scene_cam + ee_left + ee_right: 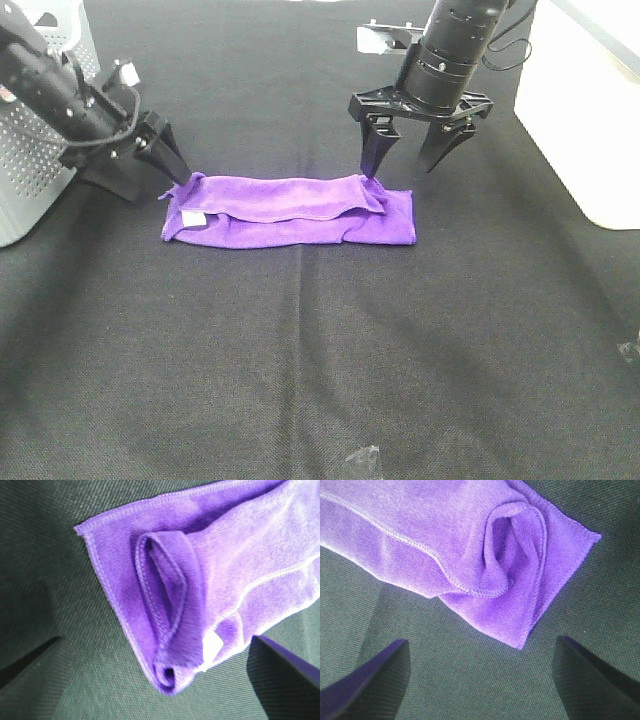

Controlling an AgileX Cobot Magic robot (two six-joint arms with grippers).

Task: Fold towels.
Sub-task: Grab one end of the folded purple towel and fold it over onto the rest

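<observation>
Towel [288,210] is laid on table [320,380] as a long folded strip. Left end effector [150,180] and right end effector [400,168] are held open at its ends. Both layers should be pinched squarely.

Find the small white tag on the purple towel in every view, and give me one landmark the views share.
Exterior high: the white tag sits at the left end of the purple towel.
Left wrist: the white tag lies on the towel's folded end, beside the open fold.
Right wrist: not in it; only the towel's other end shows.
Shared landmark: the towel's stitched hem, lying on the black cloth.
</observation>
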